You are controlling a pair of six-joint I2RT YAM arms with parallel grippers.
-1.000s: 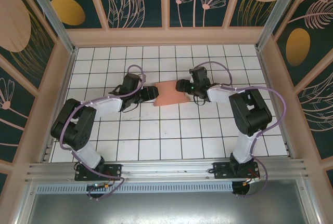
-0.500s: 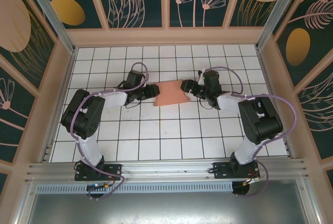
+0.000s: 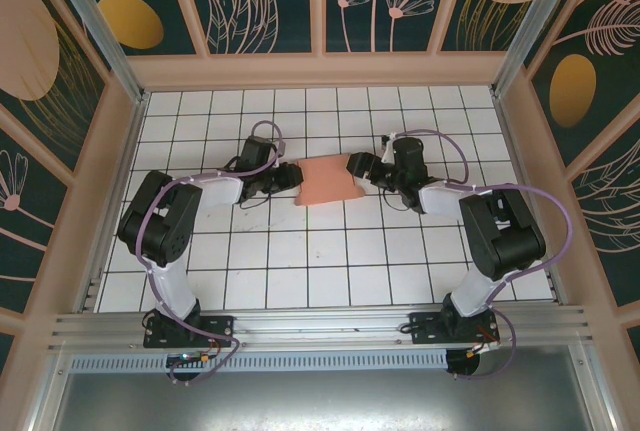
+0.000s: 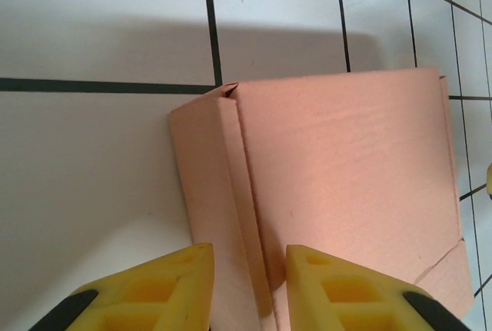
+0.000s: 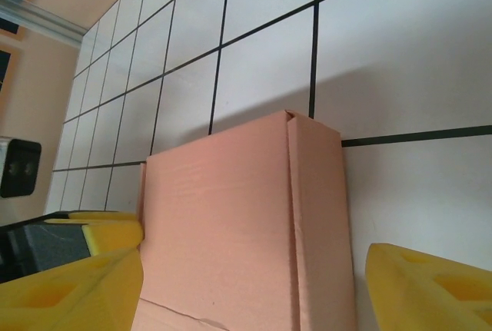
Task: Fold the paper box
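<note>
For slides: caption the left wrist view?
Left gripper straddling the folded side wall of the paper box on white tiles.

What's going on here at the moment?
Two arms are working on the paper box, which sits folded up on the tiled table between them. The left gripper is at the end of the box nearest it, its fingers straddling the folded end wall with a narrow gap; whether they pinch it I cannot tell. The right gripper is at the opposite end, fingers spread wide to either side of the box, not gripping it.
</note>
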